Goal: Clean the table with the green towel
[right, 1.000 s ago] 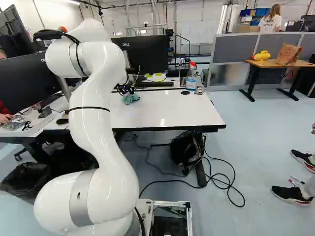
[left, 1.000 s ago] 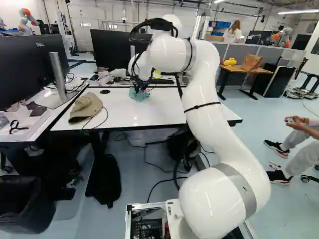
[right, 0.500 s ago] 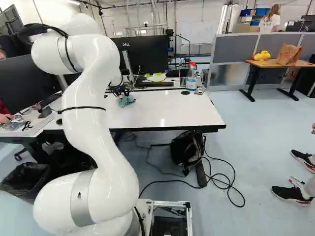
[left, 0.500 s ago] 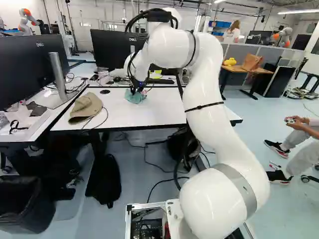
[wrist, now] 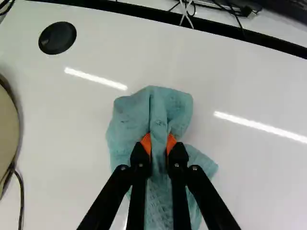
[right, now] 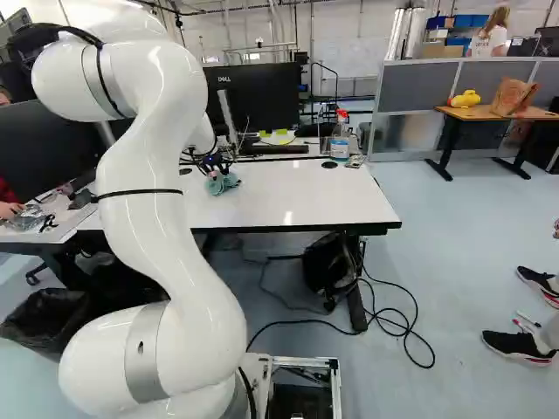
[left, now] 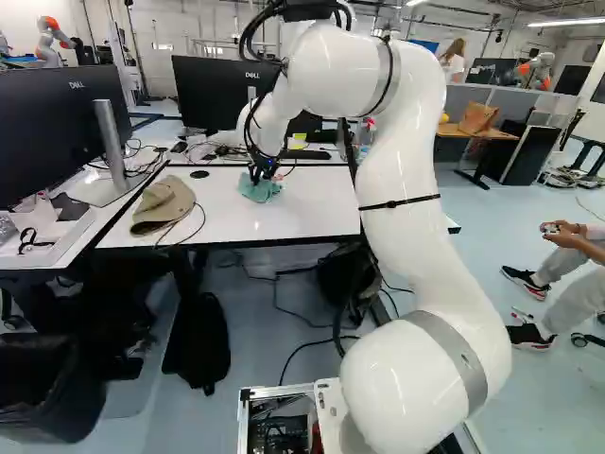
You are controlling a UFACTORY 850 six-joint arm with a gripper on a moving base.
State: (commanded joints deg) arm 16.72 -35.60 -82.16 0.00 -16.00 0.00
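My gripper (left: 262, 170) is low over the white table (left: 312, 210) in the left base view, with the green towel (left: 259, 189) bunched at its tips. In the wrist view the gripper (wrist: 159, 143) is shut on the towel (wrist: 165, 103), a fold of cloth pinched between the orange pads. The rest of the cloth spreads crumpled around both fingers against the tabletop. Behind the arm's wrist, in the right base view, the towel (right: 222, 183) shows as a small teal bundle.
A tan cap (left: 163, 204) with a cable lies on the table left of the towel. A spray bottle (right: 340, 138) stands at the rear edge. Monitors (left: 219, 95) and keyboards are behind. Another robot (left: 52, 40) stands far back.
The upper arm has swung and bent, its elbow shifting right in the left base view and left in the right one. The towel first slid slightly toward the cap with the gripper, then barely moved.
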